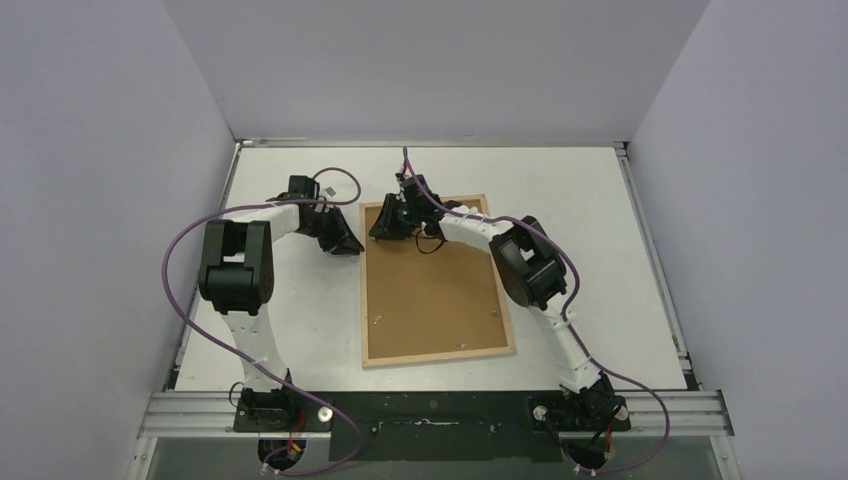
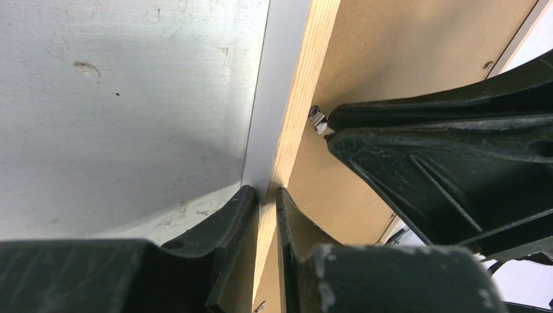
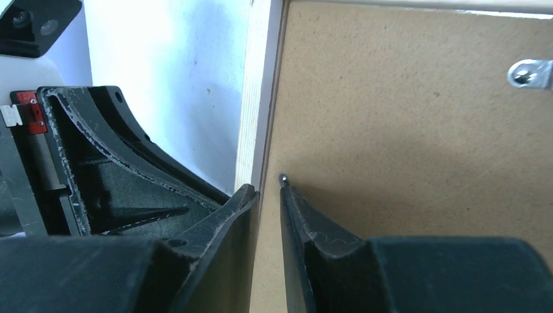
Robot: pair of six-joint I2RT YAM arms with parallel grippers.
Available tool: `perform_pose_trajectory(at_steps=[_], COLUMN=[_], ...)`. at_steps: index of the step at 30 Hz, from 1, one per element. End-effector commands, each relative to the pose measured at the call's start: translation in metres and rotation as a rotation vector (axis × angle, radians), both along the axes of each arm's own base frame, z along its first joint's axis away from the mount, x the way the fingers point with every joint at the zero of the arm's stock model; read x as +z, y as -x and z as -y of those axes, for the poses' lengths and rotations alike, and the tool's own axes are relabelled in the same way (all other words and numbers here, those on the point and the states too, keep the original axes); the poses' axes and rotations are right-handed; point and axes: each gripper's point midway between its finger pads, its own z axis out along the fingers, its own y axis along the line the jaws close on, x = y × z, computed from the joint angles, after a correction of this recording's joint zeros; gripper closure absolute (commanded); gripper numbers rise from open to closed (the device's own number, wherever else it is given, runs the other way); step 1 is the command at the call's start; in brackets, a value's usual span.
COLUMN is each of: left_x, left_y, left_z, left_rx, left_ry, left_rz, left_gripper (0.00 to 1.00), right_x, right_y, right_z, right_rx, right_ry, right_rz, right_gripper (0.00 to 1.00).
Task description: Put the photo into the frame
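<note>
The frame (image 1: 440,356) lies back up on the table, a plain brown backing board (image 1: 430,290) filling it. The photo is hidden. My left gripper (image 1: 352,244) is at the frame's far left corner. In the left wrist view it (image 2: 266,192) is shut on the pale wood rail (image 2: 306,78), one finger outside and one on the board. My right gripper (image 1: 380,231) is just inside the same corner. Its jaws (image 3: 267,186) stand narrowly apart over the board's edge (image 3: 404,130) beside the rail (image 3: 257,98). A small metal tab (image 2: 317,119) sits at its tips; whether it is pinched does not show.
Both grippers crowd the same corner and nearly touch; the right one's fingers (image 2: 443,169) show close by in the left wrist view. A metal hanger clip (image 3: 531,73) sits on the board. White walls close in the table on three sides.
</note>
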Motion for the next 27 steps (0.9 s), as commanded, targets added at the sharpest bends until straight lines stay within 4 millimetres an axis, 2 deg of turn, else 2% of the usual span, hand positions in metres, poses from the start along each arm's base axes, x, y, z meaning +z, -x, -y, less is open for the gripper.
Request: perform_pose_trajectory(at_steps=[1,6,13,27], left_x=[-0.003,-0.002,-0.003,-0.005], left_y=[-0.005,-0.004,-0.004,-0.004], left_z=[-0.001,0.000,0.000,0.003], left_rx=[-0.008,-0.008,-0.009,-0.014], left_ry=[-0.023,-0.019,-0.014,-0.001], left_rz=[-0.001,-0.005,-0.008,-0.015], left_gripper=[0.87,0.87,0.87,0.87], right_x=[0.043,0.027,0.013,0.014], right_y=[-0.022,-0.022,-0.009,0.013], right_z=[0.004,0.007,0.003,-0.012], right_rx=[-0.049,-0.038,0.008,0.055], right_ry=[-0.009,0.039,0.054,-0.013], right_rz=[0.174,0.152,0.110,0.058], right_gripper=[0.78,0.76,0.75,0.77])
